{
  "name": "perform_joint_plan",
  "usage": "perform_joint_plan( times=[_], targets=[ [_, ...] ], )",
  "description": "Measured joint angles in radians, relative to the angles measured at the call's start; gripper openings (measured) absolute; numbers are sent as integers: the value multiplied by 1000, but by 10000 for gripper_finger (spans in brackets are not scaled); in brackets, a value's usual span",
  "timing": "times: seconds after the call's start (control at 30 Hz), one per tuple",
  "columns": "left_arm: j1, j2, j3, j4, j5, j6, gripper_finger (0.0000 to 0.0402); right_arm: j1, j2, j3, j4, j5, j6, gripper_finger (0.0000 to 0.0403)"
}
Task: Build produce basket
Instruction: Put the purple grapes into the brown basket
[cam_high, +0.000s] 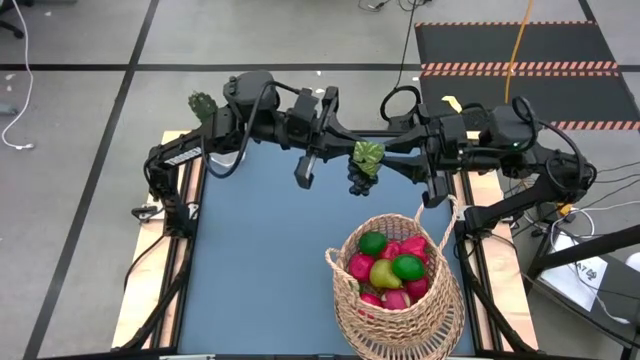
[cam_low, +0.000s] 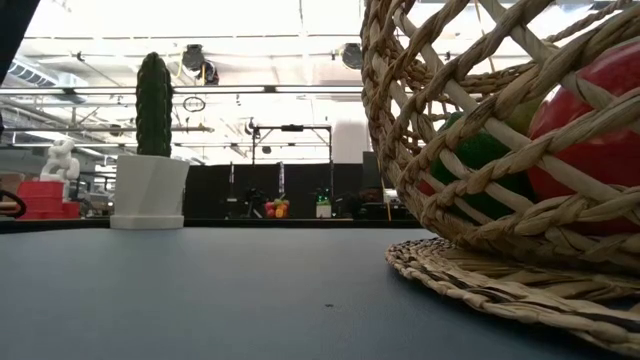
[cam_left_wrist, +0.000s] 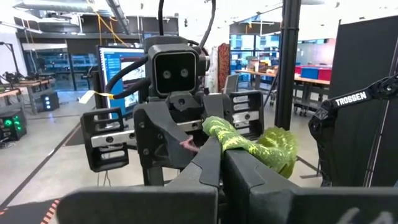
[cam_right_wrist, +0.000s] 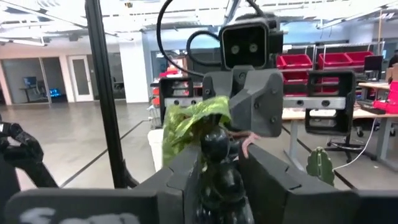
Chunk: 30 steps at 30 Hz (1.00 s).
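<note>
A potted cactus (cam_high: 203, 104) stands at the far left corner of the tabletop (cam_high: 260, 250), well apart from the work. The left end effector (cam_high: 352, 150) is held above the far edge, pressed together on the green leaf of the grape bunch (cam_high: 362, 176), whose dark berries hang below. The right end effector (cam_high: 385, 158) faces it from the other side, its fingers closing around the dark berries, as the right wrist view shows; a firm grip cannot yet be confirmed. A handover appears to be in hand. It is best done if the leaf is released only once the berries are securely pinched. The basket (cam_high: 352, 300) sits near the right front, already filled with produce (cam_high: 392, 268).
</note>
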Motion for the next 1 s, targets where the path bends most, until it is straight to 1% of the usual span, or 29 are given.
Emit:
perform_joint_plan(
  times=[0.23,0.33,0.4,0.5,0.63,0.77,0.87,1.0],
  targets=[
    [0,0,0,-1,0,0,3,0,1,0,23,0,1,85],
    [0,0,0,0,1,0,6,0,1,0,23,3,2,83],
    [0,0,0,1,16,0,3,0,1,0,20,26,16,85],
    [-2,0,0,1,17,0,4,0,1,0,15,28,42,107],
    [-9,0,0,2,18,6,3,0,1,0,15,27,74,157],
    [-9,0,0,2,53,2,5,0,1,0,21,21,123,202],
    [-9,0,0,2,75,0,3,0,-6,0,22,-8,152,224],
    [-9,0,0,20,117,-5,5,0,-18,0,23,-59,205,239]
  ],
)
